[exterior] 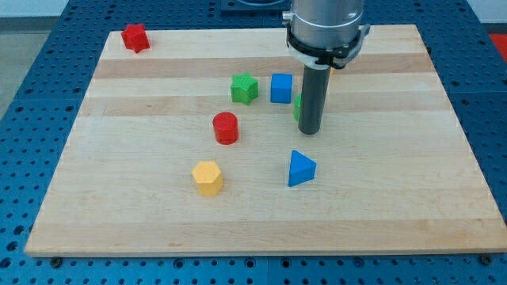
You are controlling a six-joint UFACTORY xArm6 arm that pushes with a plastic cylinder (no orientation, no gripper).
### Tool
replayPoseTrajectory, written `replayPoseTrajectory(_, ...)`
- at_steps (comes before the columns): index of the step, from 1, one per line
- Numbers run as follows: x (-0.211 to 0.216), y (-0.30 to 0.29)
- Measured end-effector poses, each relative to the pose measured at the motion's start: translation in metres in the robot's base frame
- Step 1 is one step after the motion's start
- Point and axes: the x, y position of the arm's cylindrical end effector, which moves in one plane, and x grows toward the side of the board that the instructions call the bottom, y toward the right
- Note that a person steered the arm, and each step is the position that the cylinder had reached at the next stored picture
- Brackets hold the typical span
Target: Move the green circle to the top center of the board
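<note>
The green circle (298,108) is almost hidden behind my rod; only a thin green sliver shows at the rod's left edge, just right of the blue cube (281,88). My tip (309,131) rests on the board at the circle's lower side, on the edge nearest the view's bottom. I cannot tell whether the tip touches it.
A green star (245,88) lies left of the blue cube. A red cylinder (226,127), a yellow hexagon (207,177) and a blue triangle (300,168) lie lower down. A red star (135,37) sits at the top left corner of the wooden board (396,158).
</note>
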Motion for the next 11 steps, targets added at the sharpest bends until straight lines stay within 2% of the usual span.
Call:
replayPoseTrajectory(5,-0.064,0.002)
replayPoseTrajectory(7,-0.084,0.021)
replayPoseTrajectory(10,-0.100,-0.010)
replayPoseTrajectory(11,-0.100,-0.036)
